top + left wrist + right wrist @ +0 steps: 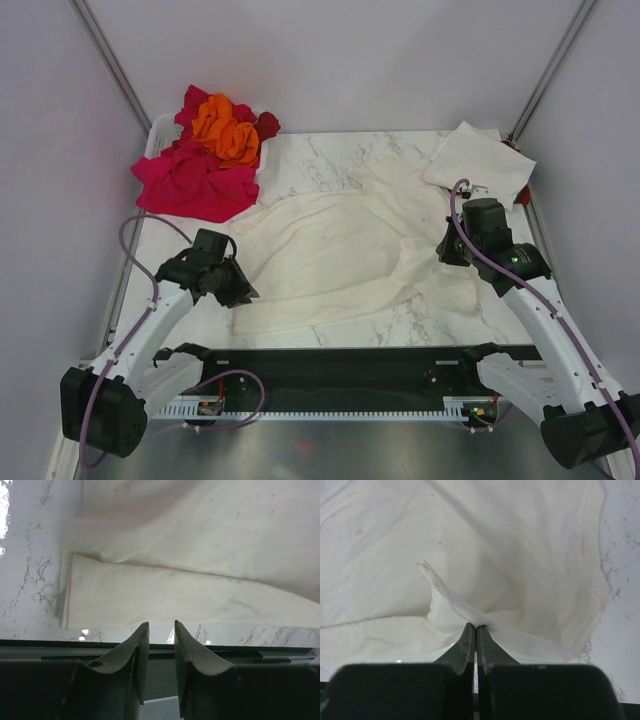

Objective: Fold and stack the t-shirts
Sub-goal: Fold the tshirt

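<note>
I am judging us early: right gripper (475,627) is clamping the cream t-shirt (340,255), spread mid-table; left gripper (161,627) is hovering slightly apart, empty, beside its near edge; coloured t-shirts (210,150) are lying heaped far-left, unfolded.

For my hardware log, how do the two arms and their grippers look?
Both the left arm and the right arm have white links, black joints and bases, and a loose purple cable. The left gripper and the right gripper have dark grey fingers tapering to curved points.
</note>
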You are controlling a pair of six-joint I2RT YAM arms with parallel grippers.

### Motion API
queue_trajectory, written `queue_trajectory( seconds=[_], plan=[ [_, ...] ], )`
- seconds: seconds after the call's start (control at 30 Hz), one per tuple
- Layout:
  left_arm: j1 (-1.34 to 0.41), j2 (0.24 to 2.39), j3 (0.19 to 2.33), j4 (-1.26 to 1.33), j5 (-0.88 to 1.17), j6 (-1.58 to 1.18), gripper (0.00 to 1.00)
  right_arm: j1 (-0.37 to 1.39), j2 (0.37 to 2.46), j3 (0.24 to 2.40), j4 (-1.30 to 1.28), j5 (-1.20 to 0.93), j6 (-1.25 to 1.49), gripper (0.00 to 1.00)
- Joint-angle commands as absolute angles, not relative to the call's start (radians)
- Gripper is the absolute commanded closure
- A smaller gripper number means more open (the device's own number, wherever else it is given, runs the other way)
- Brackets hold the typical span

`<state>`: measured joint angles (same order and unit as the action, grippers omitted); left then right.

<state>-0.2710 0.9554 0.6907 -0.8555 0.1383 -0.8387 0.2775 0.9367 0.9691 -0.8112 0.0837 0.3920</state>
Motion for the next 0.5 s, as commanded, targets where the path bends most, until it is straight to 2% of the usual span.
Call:
queue_trajectory(
  seconds=[0.0, 0.27, 0.47],
  plan=[
    [-0.285, 0.998, 0.673, -0.801, 0.135, -0.836, 0.66, 0.279, 0.940, 0.951, -0.753, 0.068, 0.380, 1.00],
    [-0.328, 1.207, 0.638, -0.666, 0.031, -0.830, 0.67, 0.278, 0.942, 0.910, -0.729, 0.055, 0.383, 1.00],
    [-0.328, 1.258, 0.629, -0.635, -0.024, -0.816, 0.67, 0.278, 0.876, 0.974, -0.782, 0.124, 0.385, 1.00]
  ],
)
